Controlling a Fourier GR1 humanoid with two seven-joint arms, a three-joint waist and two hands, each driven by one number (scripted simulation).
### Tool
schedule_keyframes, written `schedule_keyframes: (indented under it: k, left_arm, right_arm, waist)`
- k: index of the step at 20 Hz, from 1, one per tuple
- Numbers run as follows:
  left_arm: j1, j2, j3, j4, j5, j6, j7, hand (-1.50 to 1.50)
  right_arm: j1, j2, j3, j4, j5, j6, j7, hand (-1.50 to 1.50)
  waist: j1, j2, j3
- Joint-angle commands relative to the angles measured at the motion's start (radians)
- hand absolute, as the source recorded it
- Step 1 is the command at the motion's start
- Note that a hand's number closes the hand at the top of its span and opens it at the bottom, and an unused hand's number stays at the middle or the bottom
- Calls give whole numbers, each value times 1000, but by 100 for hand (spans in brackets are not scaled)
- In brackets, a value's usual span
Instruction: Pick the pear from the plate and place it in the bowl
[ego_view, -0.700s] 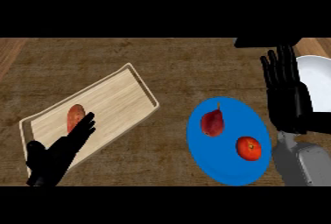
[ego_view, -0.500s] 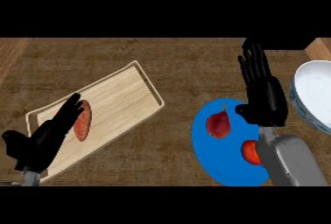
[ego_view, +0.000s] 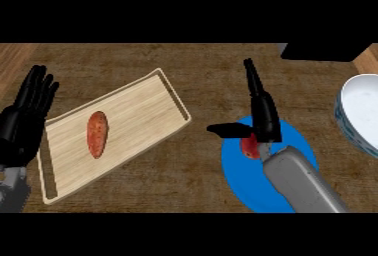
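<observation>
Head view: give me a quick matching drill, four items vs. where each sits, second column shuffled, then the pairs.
Column 1
1. plate
2. bowl
3. wooden tray
4. left hand

Column 2
A. far right edge
B. left of centre, holding an orange-red item
C. under the right hand
D. far left edge, fingers up

Pairs: 1-C, 2-A, 3-B, 4-D

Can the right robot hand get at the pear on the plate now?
Probably yes. The right robot hand is open directly over the pear on the plate, and nothing lies between them.
</observation>
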Motion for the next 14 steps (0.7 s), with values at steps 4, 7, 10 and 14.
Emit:
schedule_keyframes:
  k: [4, 7, 10, 14]
  left_arm:
    - [-1, -1, 68, 76, 12, -6, -54, 0]
    - [-34, 5, 81, 104, 9, 1, -46, 0]
    - [-32, -11, 70, 99, -6, 20, -45, 0]
    - [-43, 5, 86, 106, 11, -12, -46, 0]
  right_arm:
    - [-143, 72, 216, 81, 412, -34, 435, -150]
    - [-271, 59, 216, 82, 485, 134, 643, -150]
    - [-355, 84, 223, 57, 513, 318, 854, -150]
    - [-426, 107, 213, 38, 416, 615, 1041, -150]
  waist:
    - [-48, -15, 3]
    - [-70, -24, 1]
    - [-70, -22, 4]
    - [-69, -20, 6]
